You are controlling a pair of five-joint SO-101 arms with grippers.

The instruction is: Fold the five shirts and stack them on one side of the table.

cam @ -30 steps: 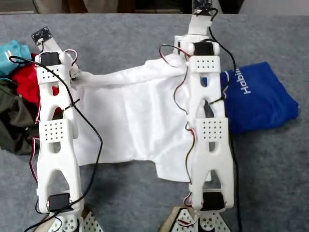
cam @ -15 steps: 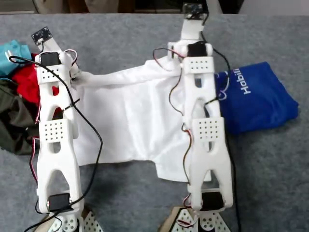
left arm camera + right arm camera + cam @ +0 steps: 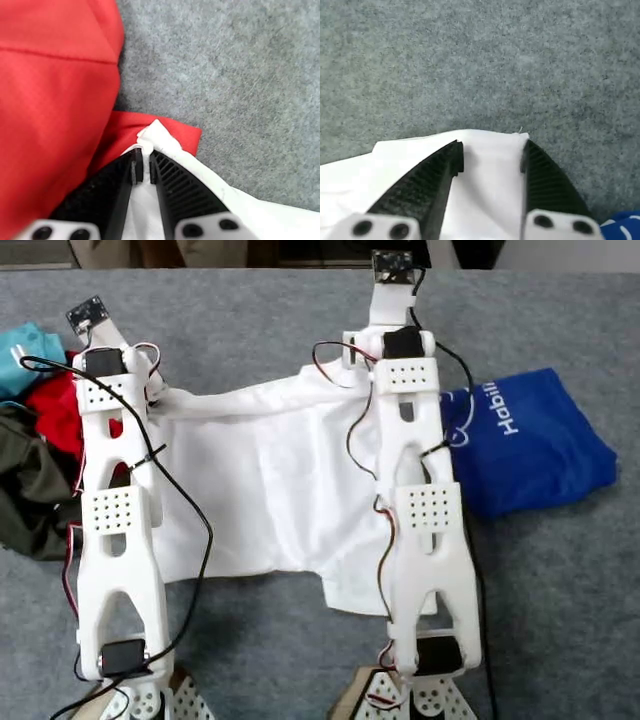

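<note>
Left jaws pinching crumpled white shirt [image 3: 265, 480] corner, right jaws spread over smooth edge

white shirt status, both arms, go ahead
Left gripper shut on white shirt corner. Right gripper open, astride its edge. Red shirt under the pinched corner; blue shirt beside right arm.

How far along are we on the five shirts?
One looks done: the blue shirt lies folded at one side. In hand: the white shirt lies spread out, the left gripper shut on a corner, the right gripper open over its edge. Left: the red shirt, teal shirt and dark shirt, heaped unfolded.
</note>
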